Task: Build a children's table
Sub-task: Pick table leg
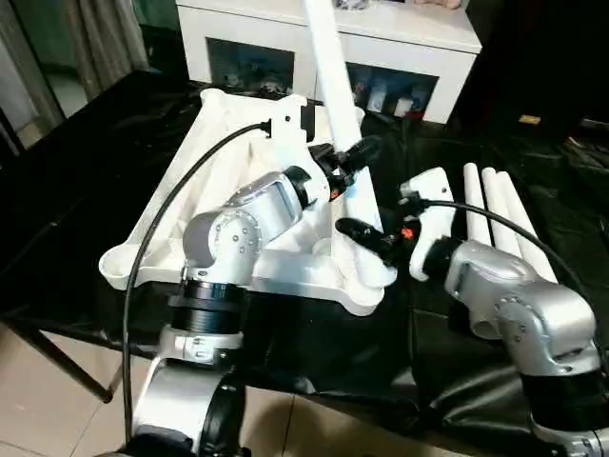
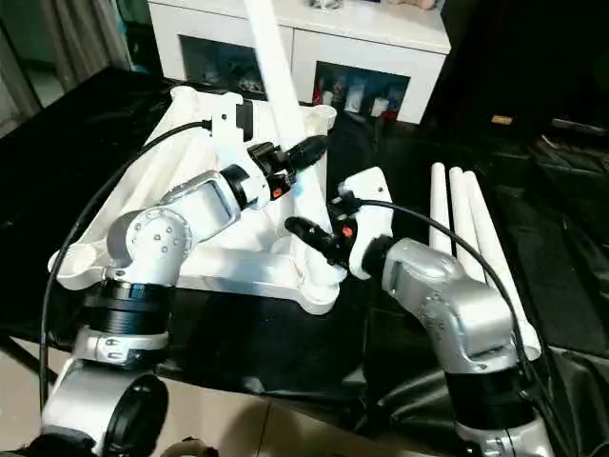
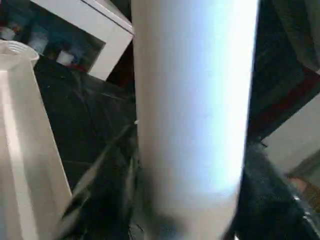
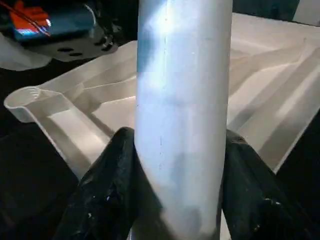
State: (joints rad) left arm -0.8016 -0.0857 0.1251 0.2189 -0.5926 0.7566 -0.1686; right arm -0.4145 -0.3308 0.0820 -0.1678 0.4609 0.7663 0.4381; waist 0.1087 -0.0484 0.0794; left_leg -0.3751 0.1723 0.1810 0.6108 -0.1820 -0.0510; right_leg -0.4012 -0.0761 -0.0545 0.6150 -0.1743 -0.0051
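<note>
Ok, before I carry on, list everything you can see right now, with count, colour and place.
Table top: one, white, ribbed underside up on the work table.
Standing leg: one, white, rising from the top's near right corner socket.
Loose legs: three, white, side by side, right of the top.
Work table: one, black-sheeted.
Cabinet: one, white, behind the work table.
Left gripper: black fingers, at the standing leg, higher up.
Right gripper: black fingers, clamped on the standing leg near its base.

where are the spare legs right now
In the left eye view, three spare legs lie side by side on the black-sheeted work table, right of the upturned tabletop, just beyond the right arm.
</note>
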